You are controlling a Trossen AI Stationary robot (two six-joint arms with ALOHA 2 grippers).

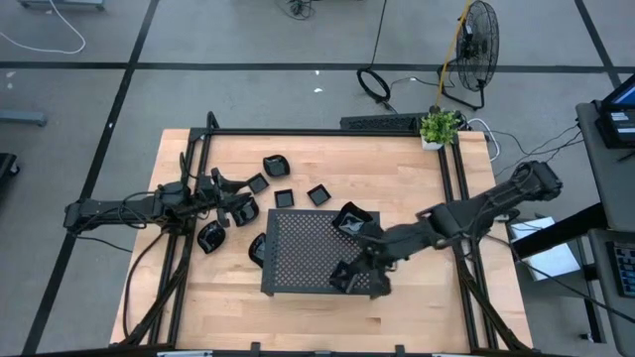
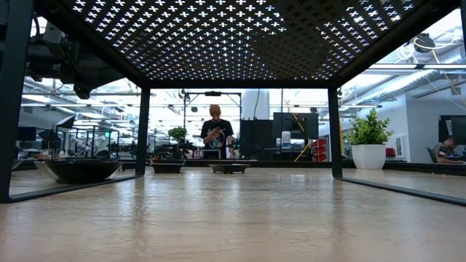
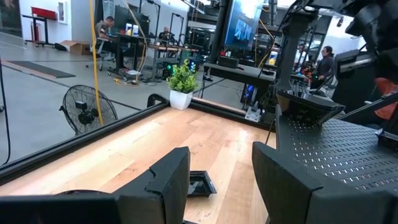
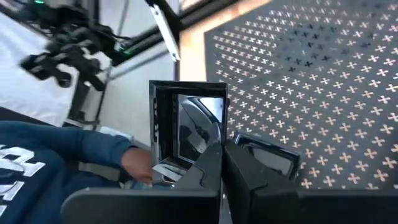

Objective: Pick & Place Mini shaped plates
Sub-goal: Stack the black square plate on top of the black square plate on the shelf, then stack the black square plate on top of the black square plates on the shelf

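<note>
Several mini shaped plates, small and glossy black, lie on the wooden table left of and behind the dark perforated tray (image 1: 308, 260), among them a square plate (image 1: 318, 194) and a round plate (image 1: 210, 236). One angular plate (image 1: 354, 220) sits on the tray's far right corner. My right gripper (image 1: 349, 270) hangs over the tray's near right part, shut on a square plate (image 4: 186, 127). My left gripper (image 1: 233, 203) waits at the table's left, level and open, with a small square plate (image 3: 200, 183) on the table beyond its fingers. My right gripper pinches one rim of the square plate (image 4: 208, 152) between its two fingers. The fingers slant down from the table's right. The plate stands on edge beyond the fingertips, its hollow toward the wrist camera, and looks lifted clear of the tray.
Another black plate (image 4: 267, 158) lies on the tray right beside my right fingers. A potted plant (image 1: 440, 127) stands at the table's far right corner. A black frame (image 1: 327, 133) runs along the table's edges. A person's blue sleeve (image 4: 56, 155) shows past the table's near edge.
</note>
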